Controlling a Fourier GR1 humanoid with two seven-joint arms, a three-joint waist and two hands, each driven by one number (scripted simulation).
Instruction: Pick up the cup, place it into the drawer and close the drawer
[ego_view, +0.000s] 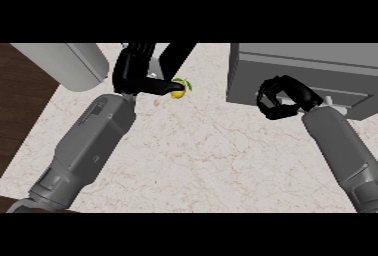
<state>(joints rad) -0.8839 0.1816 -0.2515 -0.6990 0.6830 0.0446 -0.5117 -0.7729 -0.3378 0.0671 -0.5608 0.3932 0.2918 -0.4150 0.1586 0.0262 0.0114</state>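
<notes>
While the left robot hand (140, 75) rests open, the right robot hand (280, 97) curls shut.

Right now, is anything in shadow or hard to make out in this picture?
In the head view, light falls evenly on the marble counter, with no glare. The left hand is solid black, so its fingers merge; a dark streak runs up from it. It partly hides a small yellow object. The right hand, curled, stands out against the grey drawer unit.
</notes>
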